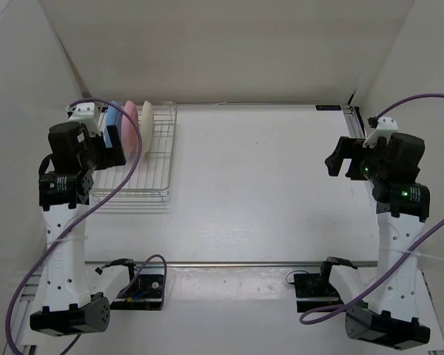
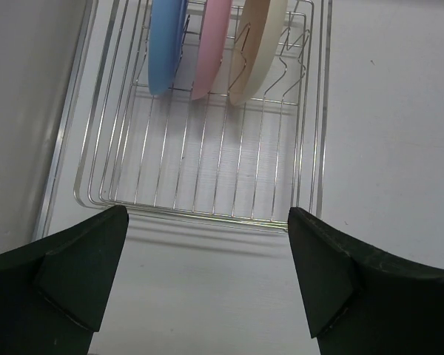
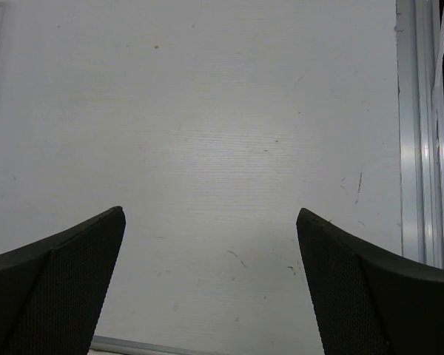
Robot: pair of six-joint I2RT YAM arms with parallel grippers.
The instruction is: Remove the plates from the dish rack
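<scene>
Three plates stand on edge at the far end of the silver wire dish rack: blue on the left, pink in the middle, cream on the right. From above, the pink plate and cream plate show side by side, and the blue plate is partly hidden behind my left arm. My left gripper hovers open over the rack's near end, holding nothing. Far to the right, my right gripper is open above bare table.
The rack sits in the back-left corner beside the left wall. A metal rail runs along the table's right edge and another along the front. Purple cables loop from both arms.
</scene>
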